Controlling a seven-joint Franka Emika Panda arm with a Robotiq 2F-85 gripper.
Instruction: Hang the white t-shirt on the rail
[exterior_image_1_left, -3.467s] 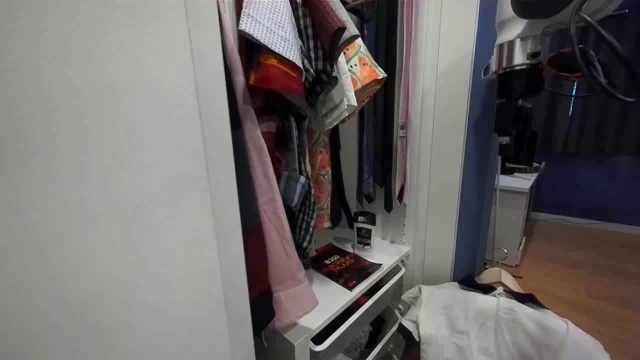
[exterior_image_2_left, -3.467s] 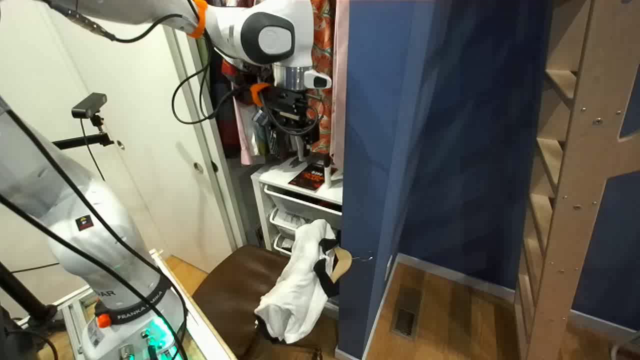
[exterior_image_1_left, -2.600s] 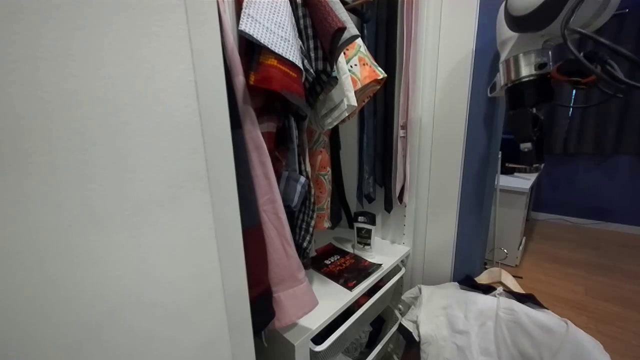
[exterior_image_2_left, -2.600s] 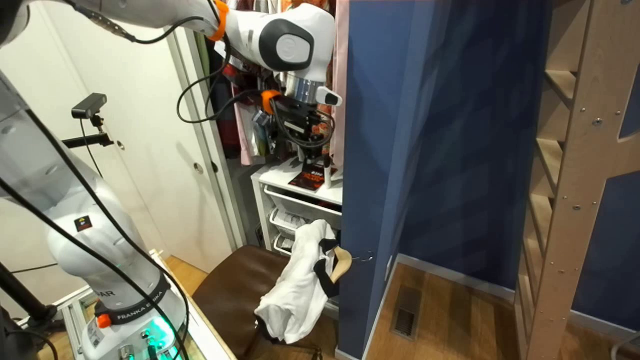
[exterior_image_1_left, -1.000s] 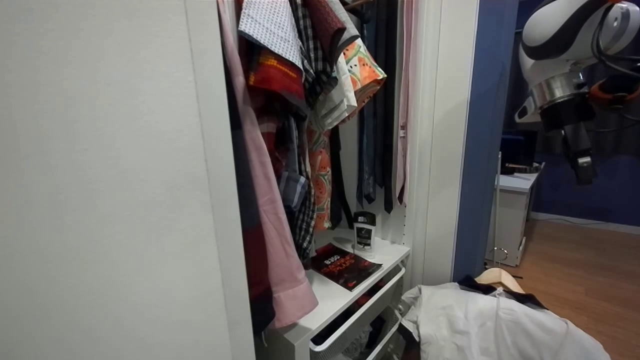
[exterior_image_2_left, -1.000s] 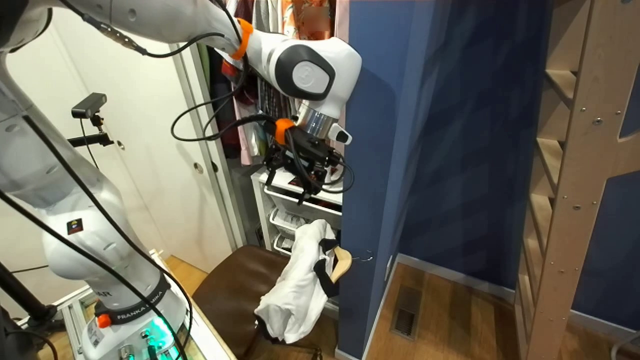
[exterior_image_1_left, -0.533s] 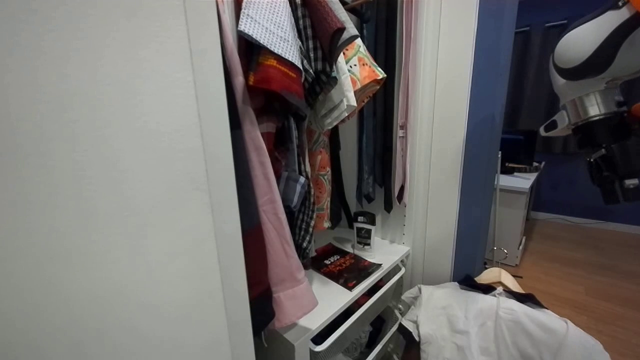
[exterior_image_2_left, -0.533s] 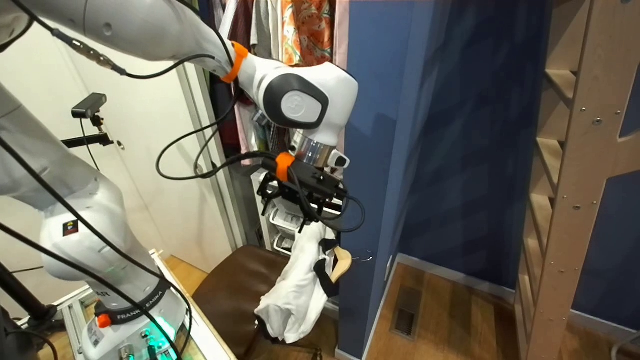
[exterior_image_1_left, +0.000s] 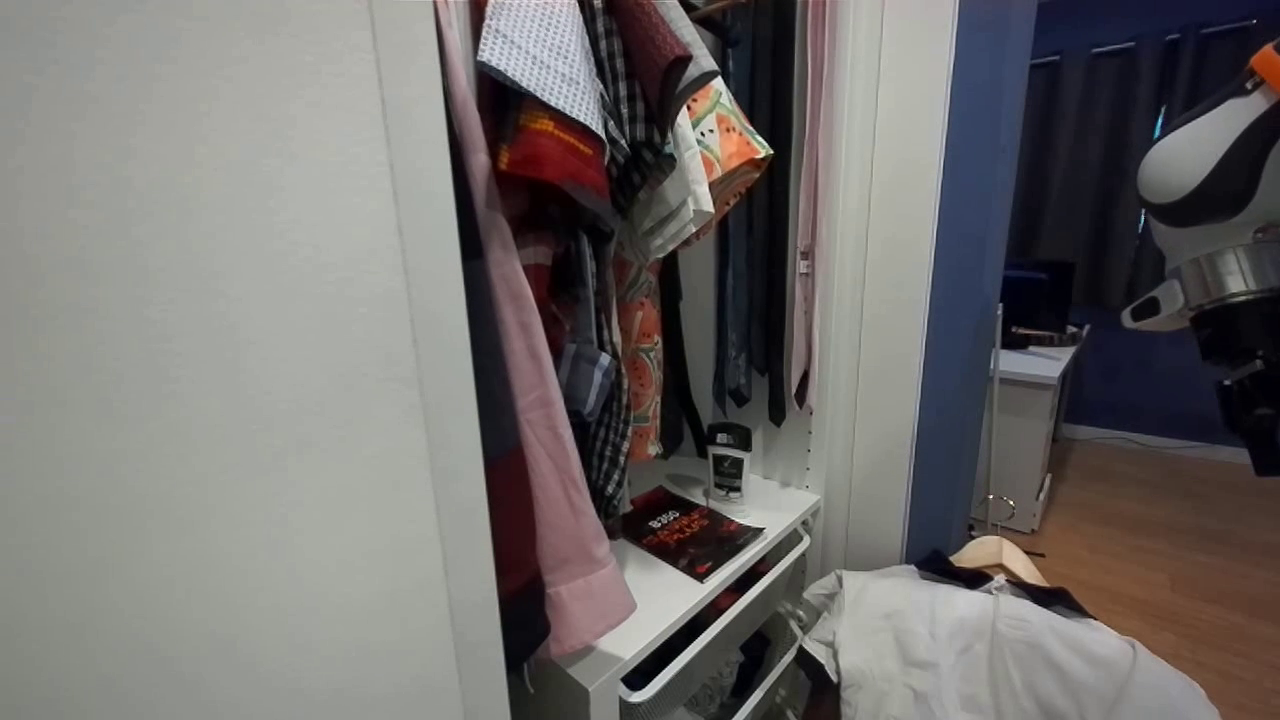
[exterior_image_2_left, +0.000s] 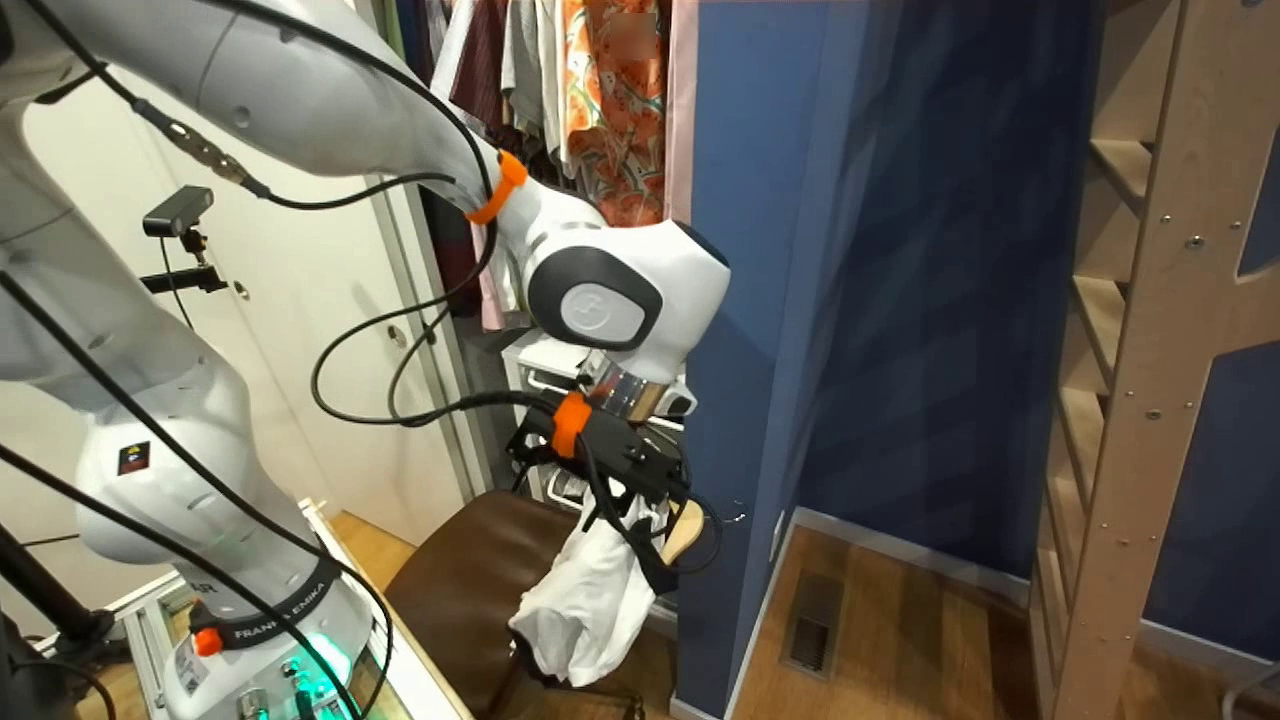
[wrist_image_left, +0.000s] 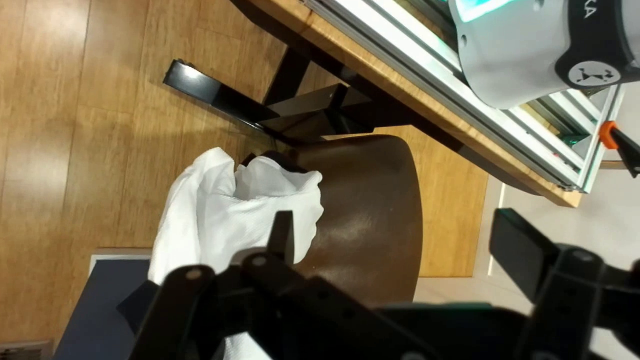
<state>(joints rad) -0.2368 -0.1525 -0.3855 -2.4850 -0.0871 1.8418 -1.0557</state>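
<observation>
The white t-shirt (exterior_image_2_left: 585, 600) with its dark collar lies draped over the edge of a brown seat; it also shows in an exterior view (exterior_image_1_left: 1010, 650) and the wrist view (wrist_image_left: 220, 225). Its wooden hanger (exterior_image_2_left: 684, 532) sticks out at the collar, hook towards the blue wall; the hanger also shows in an exterior view (exterior_image_1_left: 995, 557). My gripper (wrist_image_left: 392, 225) is open and empty above the shirt and seat. In the wrist view one finger overlaps the shirt and the other is beyond the seat. My wrist partly hides the collar. The rail is out of view.
The brown leather seat (exterior_image_2_left: 460, 570) stands below my arm. Clothes (exterior_image_1_left: 650, 150) hang in the wardrobe above a white drawer unit (exterior_image_1_left: 640, 605), with a booklet (exterior_image_1_left: 690, 535) and a deodorant stick (exterior_image_1_left: 729, 465) on top. A blue wall corner (exterior_image_2_left: 740, 400) stands beside the hanger.
My arm has come down from in front of the hanging clothes to above the shirt, moving away from the wardrobe and tilting. The shirt and hanger have not moved.
</observation>
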